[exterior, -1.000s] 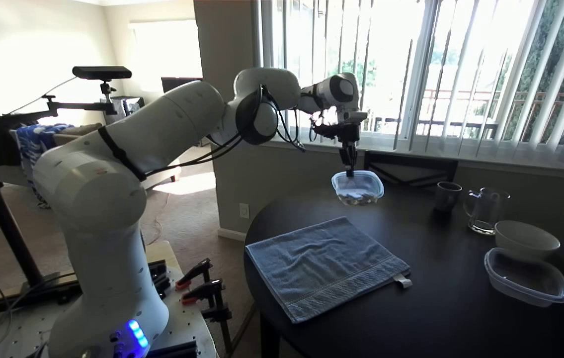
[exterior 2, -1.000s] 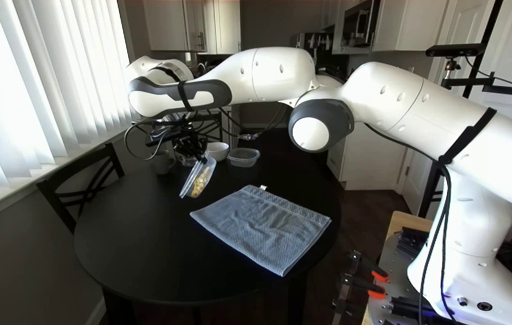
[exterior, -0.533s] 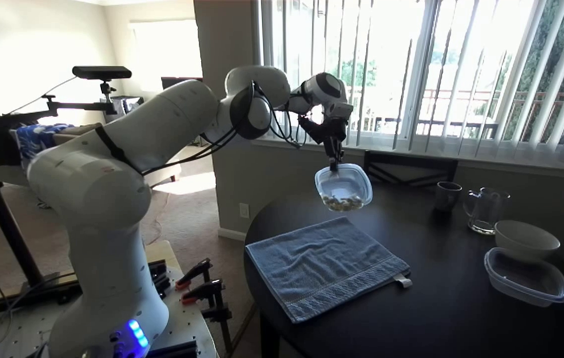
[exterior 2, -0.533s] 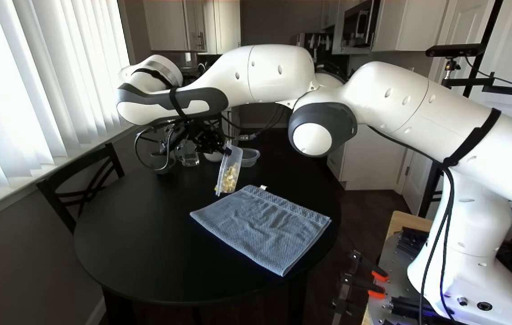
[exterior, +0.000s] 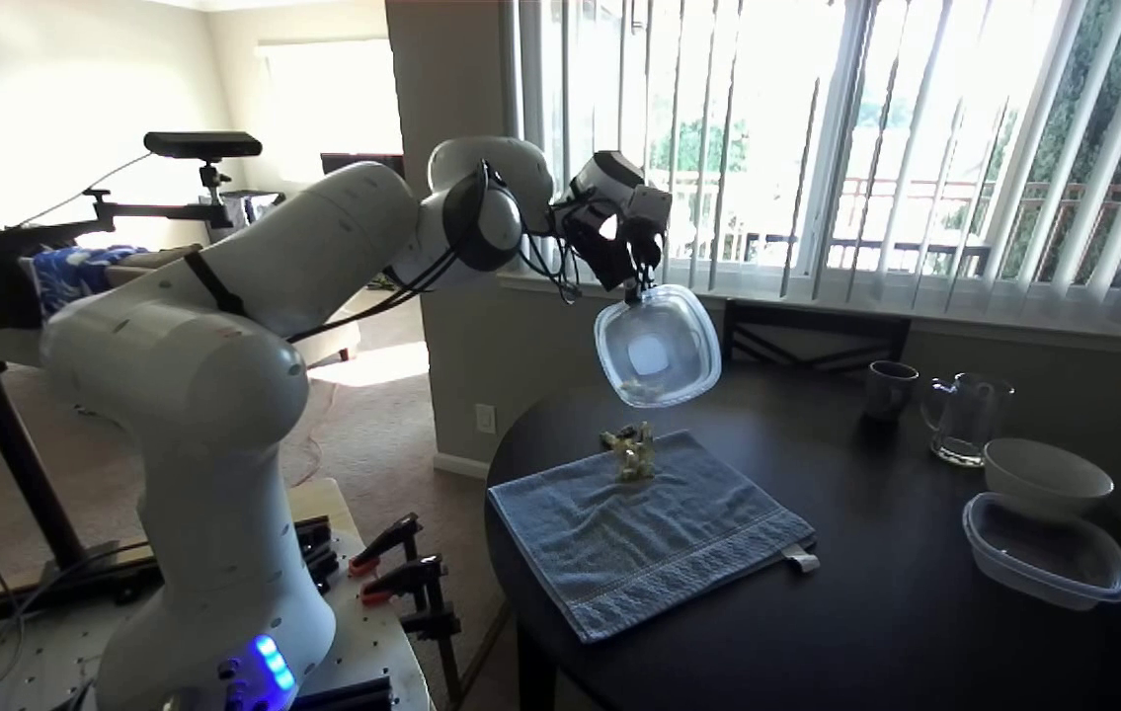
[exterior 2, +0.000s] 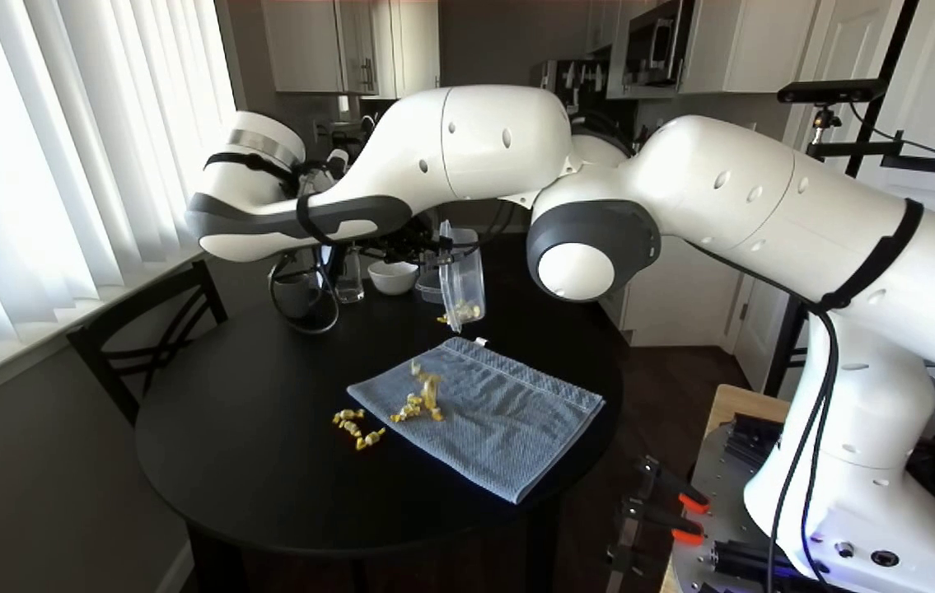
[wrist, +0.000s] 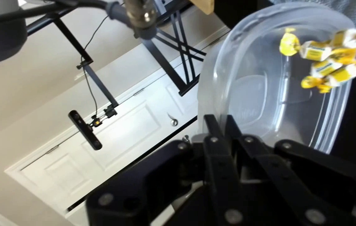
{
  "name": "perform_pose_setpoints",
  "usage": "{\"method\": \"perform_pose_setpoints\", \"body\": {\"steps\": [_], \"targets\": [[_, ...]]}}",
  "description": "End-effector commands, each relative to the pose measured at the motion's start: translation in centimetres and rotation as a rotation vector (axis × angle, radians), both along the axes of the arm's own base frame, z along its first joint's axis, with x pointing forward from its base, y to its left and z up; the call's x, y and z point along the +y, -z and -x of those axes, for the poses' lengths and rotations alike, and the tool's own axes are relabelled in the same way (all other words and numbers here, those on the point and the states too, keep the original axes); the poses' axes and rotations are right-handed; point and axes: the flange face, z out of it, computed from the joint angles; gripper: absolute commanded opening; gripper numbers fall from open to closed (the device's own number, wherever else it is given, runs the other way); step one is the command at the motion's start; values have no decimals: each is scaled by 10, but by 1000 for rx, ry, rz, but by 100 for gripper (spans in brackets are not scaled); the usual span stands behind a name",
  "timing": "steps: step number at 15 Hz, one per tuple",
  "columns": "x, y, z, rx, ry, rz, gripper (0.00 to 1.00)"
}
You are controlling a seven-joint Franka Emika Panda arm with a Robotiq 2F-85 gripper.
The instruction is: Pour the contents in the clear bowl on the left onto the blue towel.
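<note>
My gripper [exterior: 635, 293] is shut on the wall of the clear bowl [exterior: 683, 346], also in the wrist view [wrist: 219, 122]. The bowl is tipped steeply onto its side, above the table by the blue towel [exterior: 639, 553]; it also shows in an exterior view [exterior 2: 467, 272]. The contents are yellow-wrapped candies. Several are on or just above the towel [exterior 2: 418, 403]. Several lie on the table just beyond the towel's edge [exterior 2: 358, 428]. A few are still inside the bowl's lower side [exterior 2: 465, 311]. In the wrist view several candies [wrist: 328, 62] are at the bowl's mouth, slightly blurred.
A white bowl [exterior: 1044, 474] and a larger clear container [exterior: 1019, 573] stand on the dark round table [exterior: 876, 612]. A glass mug [exterior: 965, 420] and a grey mug [exterior: 888, 392] are beside them. A chair [exterior 2: 158, 338] stands against the table by the window.
The bowl has swung toward the towel and tipped much further over. Most candies have left it and are now on the towel, in the air or on the table.
</note>
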Motion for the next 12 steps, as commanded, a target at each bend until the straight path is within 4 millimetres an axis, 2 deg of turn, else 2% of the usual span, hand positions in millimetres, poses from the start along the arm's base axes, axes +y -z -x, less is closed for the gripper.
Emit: {"method": "perform_pose_setpoints", "body": {"steps": [1,5,12], "targets": [[-34,25,-1,150,24,105,2],[-51,42,-7,297,-27,168,2],[-53,30,-19,321,-96,184,2]]}}
